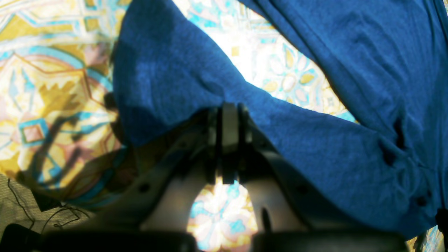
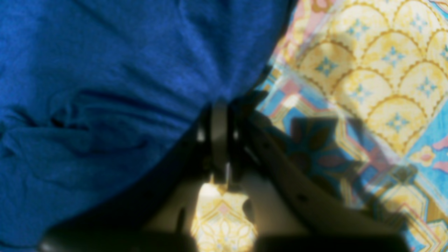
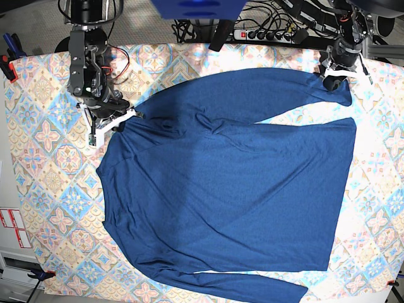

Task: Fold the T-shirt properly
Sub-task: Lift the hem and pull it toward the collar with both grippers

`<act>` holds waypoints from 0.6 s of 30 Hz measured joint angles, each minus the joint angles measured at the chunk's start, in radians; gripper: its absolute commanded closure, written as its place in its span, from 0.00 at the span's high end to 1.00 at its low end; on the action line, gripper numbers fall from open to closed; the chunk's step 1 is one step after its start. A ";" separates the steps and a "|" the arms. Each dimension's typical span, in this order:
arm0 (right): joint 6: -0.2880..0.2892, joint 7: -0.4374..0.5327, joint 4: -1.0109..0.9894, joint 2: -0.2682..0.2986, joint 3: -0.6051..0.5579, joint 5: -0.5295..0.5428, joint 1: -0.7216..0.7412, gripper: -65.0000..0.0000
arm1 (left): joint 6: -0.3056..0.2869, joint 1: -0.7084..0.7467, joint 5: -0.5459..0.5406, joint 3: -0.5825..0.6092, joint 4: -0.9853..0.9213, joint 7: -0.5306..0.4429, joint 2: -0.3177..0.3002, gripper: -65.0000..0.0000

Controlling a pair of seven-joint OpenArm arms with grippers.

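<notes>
Bright light w/ hard shadows, glare on tablecloth (image 1: pixel 224 45); right wrist view blurry.

Black jointed arms, pale jaws with screw holes, red wiring

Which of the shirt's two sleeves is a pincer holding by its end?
The upper sleeve, nearest the power strip: the left pincer pinches its cuff. The other sleeve lies untouched along the near edge.

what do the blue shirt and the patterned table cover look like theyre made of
T-shirt: soft matte knit, probably cotton jersey; it shows a fine heathered grain, limp folds and no sheen.
Table cover: looks like smooth printed vinyl or oilcloth with a tile pattern; it lies flat and glares in the light, though printed cloth is possible.
</notes>
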 measured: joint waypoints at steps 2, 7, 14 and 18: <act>0.000 0.000 0.000 0.000 0.000 0.000 0.000 0.00 | 0.000 0.000 0.000 0.000 0.000 0.000 0.000 0.00; 0.000 0.000 0.000 0.000 0.000 0.000 0.000 0.00 | 0.000 0.000 0.000 0.000 0.000 0.000 0.000 0.00; 0.000 0.000 0.000 0.000 0.000 0.000 0.000 0.00 | 0.000 0.000 0.000 -0.018 0.014 0.008 0.003 0.00; 0.000 0.000 0.000 0.000 0.001 0.000 0.000 0.00 | 0.000 0.000 0.000 -0.070 0.071 -0.005 -0.004 0.00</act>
